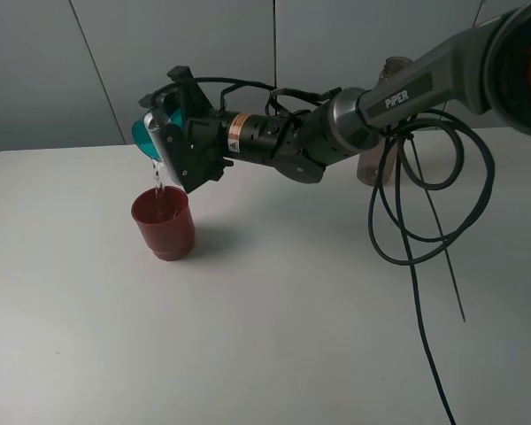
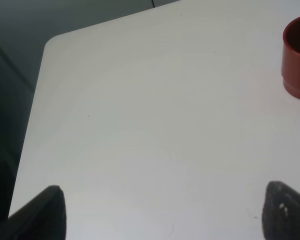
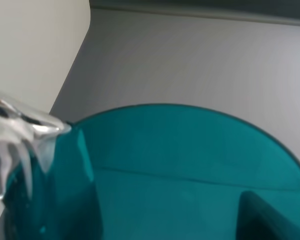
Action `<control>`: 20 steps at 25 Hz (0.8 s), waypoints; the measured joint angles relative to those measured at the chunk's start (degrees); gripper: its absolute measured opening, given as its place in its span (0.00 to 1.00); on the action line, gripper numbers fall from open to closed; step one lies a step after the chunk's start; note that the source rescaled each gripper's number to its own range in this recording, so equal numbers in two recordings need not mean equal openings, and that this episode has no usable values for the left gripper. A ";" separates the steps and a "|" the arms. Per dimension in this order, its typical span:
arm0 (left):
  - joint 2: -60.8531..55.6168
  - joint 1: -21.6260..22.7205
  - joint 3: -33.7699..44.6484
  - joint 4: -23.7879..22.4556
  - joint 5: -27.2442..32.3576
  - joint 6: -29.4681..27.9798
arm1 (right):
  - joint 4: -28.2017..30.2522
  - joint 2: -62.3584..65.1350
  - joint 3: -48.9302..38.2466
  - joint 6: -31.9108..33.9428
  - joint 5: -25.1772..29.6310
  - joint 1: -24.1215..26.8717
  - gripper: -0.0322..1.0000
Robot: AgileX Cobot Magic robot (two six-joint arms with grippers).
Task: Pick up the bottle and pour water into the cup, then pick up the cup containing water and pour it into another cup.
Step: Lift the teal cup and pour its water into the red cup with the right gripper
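My right gripper (image 1: 159, 133) reaches across to the left and is shut on the teal cup (image 1: 144, 133), holding it tipped on its side above the dark-red cup (image 1: 164, 222). A thin stream of water (image 1: 158, 177) falls from the teal cup's rim into the red cup. The right wrist view is filled by the teal cup (image 3: 155, 175) with water at its lip (image 3: 20, 135). The bottle (image 1: 378, 133) stands at the back right, mostly hidden behind the right arm. My left gripper (image 2: 160, 212) is open over bare table; the red cup (image 2: 297, 57) is off to its side.
Black cables (image 1: 425, 204) hang from the right arm and trail over the white table (image 1: 292, 336) toward the front right. The table's rounded far-left corner (image 2: 52, 42) shows in the left wrist view. A grey wall is behind the table.
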State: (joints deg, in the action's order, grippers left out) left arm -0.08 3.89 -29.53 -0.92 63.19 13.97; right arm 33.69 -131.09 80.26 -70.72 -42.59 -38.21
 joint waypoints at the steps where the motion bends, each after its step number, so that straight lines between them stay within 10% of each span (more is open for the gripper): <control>1: 0.00 0.00 0.00 0.00 0.00 0.00 | 0.00 0.00 0.00 -0.44 -0.10 0.00 0.07; 20: 0.00 0.00 0.00 0.00 0.00 0.00 | 1.03 0.00 0.00 -8.64 -0.33 -1.79 0.07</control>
State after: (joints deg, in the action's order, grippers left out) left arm -0.08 3.89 -29.53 -0.92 63.19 13.97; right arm 34.72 -131.09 80.26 -79.36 -42.91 -40.00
